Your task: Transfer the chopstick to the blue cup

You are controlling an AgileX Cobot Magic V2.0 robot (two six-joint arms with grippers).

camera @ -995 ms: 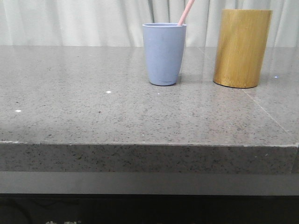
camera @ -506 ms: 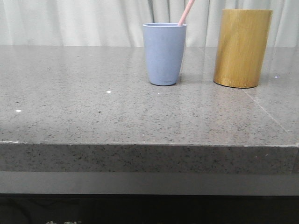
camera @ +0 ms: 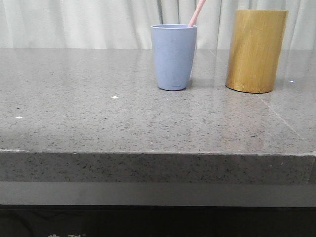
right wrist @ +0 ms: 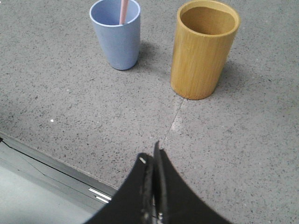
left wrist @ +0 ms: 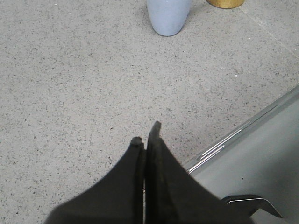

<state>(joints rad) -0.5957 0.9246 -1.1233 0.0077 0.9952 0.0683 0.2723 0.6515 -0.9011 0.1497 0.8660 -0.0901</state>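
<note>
The blue cup point(camera: 173, 57) stands upright at the back middle of the grey stone table, and the pale pink chopstick point(camera: 197, 13) leans out of it toward the right. From the right wrist view, the blue cup point(right wrist: 116, 32) holds the chopstick point(right wrist: 124, 11) inside its rim. The blue cup's base point(left wrist: 168, 16) also appears in the left wrist view. My left gripper point(left wrist: 145, 135) is shut and empty, near the table's front edge. My right gripper point(right wrist: 152, 154) is shut and empty too, well short of the cup.
A taller yellow-brown bamboo cylinder point(camera: 256, 51) stands to the right of the cup, its inside point(right wrist: 205, 16) empty. The table's front edge point(camera: 158, 153) runs across the front view, with a metal ledge point(left wrist: 252, 154) below it.
</note>
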